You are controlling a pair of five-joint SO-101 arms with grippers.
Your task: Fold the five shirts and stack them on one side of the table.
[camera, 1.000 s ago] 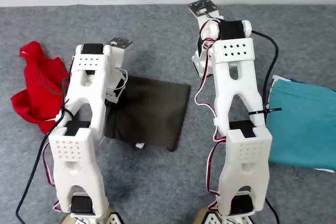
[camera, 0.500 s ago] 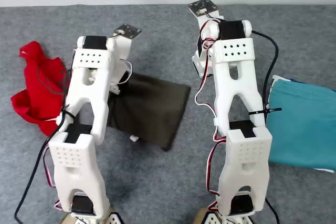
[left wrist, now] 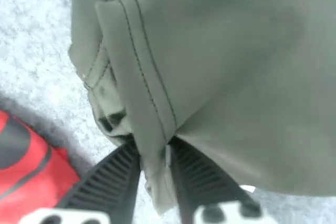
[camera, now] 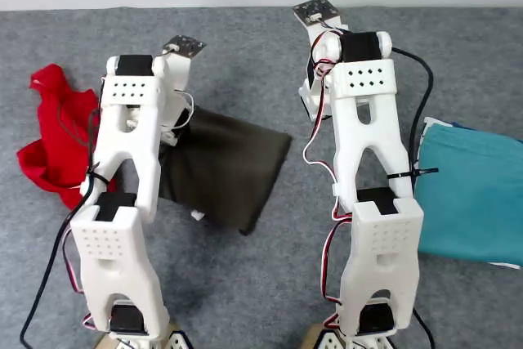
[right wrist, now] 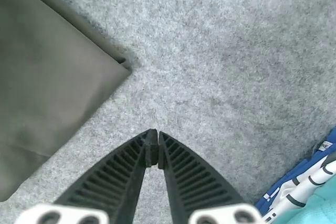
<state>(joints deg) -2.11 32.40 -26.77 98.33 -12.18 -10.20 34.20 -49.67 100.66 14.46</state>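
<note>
While its ribbed black jaws pinch a stitched hem, the left pincer [left wrist: 155, 148] holds the folded dark olive cotton shirt [left wrist: 226, 77], which lies flat on the grey felt surface [camera: 245, 46]. The right pincer [right wrist: 152, 153], closed on nothing, hangs just off that shirt's corner. A crumpled red shirt [camera: 53, 136] lies beside the olive shirt, and a teal shirt [camera: 474, 194] lies well apart from it. The step in hand is probably straightening the folded shirt, which calls for a drag that keeps the folds.

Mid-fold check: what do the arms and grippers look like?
The left arm and right arm are white shells with grids of small holes and black servos at the joints. Red, white and black wires run along them; a black zip tie wraps the right one. The left gripper and right gripper have black ribbed fingers on white bases.
</note>
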